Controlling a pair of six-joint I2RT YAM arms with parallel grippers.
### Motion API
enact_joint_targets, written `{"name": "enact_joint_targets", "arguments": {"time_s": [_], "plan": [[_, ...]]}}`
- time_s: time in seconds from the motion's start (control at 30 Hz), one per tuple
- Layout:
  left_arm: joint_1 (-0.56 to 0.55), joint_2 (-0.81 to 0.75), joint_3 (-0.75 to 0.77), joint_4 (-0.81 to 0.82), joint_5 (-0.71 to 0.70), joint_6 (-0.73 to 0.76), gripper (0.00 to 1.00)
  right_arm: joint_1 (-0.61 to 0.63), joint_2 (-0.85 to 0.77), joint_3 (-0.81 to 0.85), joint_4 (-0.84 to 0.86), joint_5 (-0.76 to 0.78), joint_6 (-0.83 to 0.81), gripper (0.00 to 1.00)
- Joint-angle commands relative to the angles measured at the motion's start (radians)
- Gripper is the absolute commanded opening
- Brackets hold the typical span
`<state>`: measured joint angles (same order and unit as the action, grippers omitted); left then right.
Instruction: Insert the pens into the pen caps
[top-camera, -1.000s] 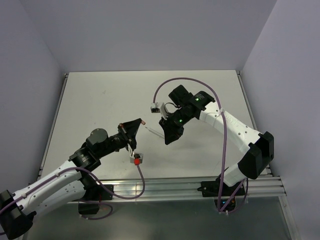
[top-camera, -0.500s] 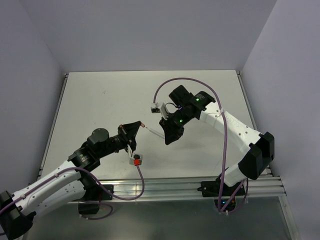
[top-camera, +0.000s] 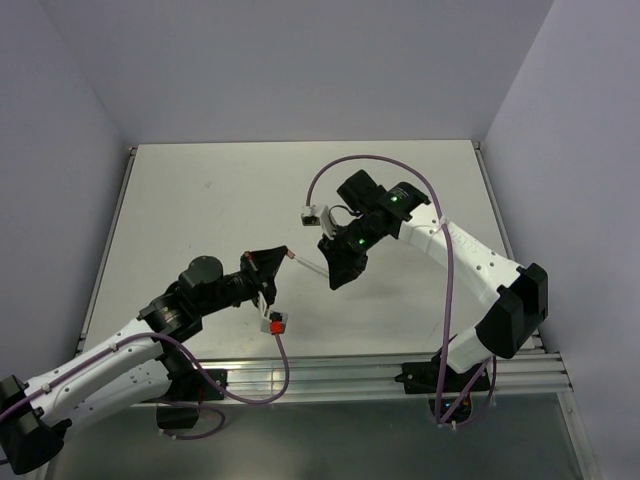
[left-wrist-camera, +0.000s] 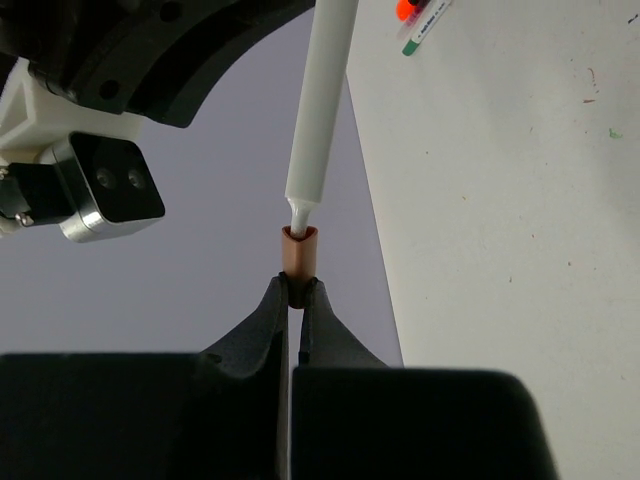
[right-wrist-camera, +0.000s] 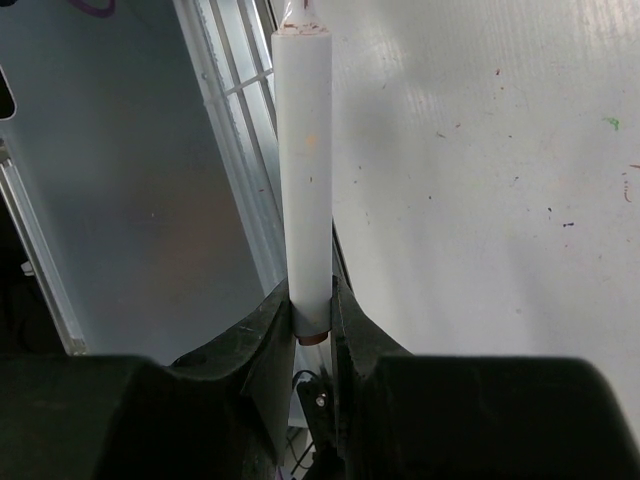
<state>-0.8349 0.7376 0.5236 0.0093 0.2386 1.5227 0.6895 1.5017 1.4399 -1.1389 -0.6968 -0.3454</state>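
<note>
Brownish-red cap sat dead center of the left wrist frame, pinched at its base between the tips of the left claw, jaws nearly shut on it, open mouth pointing up-frame. White pen came down from the top edge, slightly tilted, its pale tip at the cap's mouth, just touching or barely in. It was not seated.

In the right wrist view the same white pen ran straight up the middle. Its back end, with a reddish band, was clamped in the right claw, jaws narrowly apart around the barrel.

From overhead, the cap and pen met mid-frame above the table, between the left claw and the right claw.

Upper right of the left wrist frame showed a green-ended white pen and an orange-tipped marker lying on the table, both cut off by the edge. A camera block was at the left.
</note>
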Motion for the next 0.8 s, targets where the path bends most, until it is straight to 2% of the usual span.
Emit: {"name": "enact_joint_targets", "arguments": {"time_s": [0.0, 0.17, 0.4, 0.6, 0.77], "plan": [[-0.016, 0.006, 0.055, -0.006, 0.025, -0.021, 0.00, 0.008, 0.012, 0.042, 0.001, -0.015, 0.000, 0.00], [-0.035, 0.017, 0.065, -0.045, 0.002, 0.022, 0.00, 0.008, 0.029, 0.065, 0.024, -0.010, 0.017, 0.00], [-0.082, 0.069, 0.118, -0.066, -0.081, 0.040, 0.00, 0.008, 0.017, 0.085, 0.220, -0.012, 0.091, 0.00], [-0.101, 0.082, 0.127, -0.069, -0.140, 0.106, 0.13, 0.008, 0.048, 0.119, 0.289, -0.004, 0.118, 0.00], [-0.109, 0.094, 0.153, -0.097, -0.139, 0.157, 0.17, 0.008, 0.049, 0.119, 0.352, 0.002, 0.126, 0.00]]}}
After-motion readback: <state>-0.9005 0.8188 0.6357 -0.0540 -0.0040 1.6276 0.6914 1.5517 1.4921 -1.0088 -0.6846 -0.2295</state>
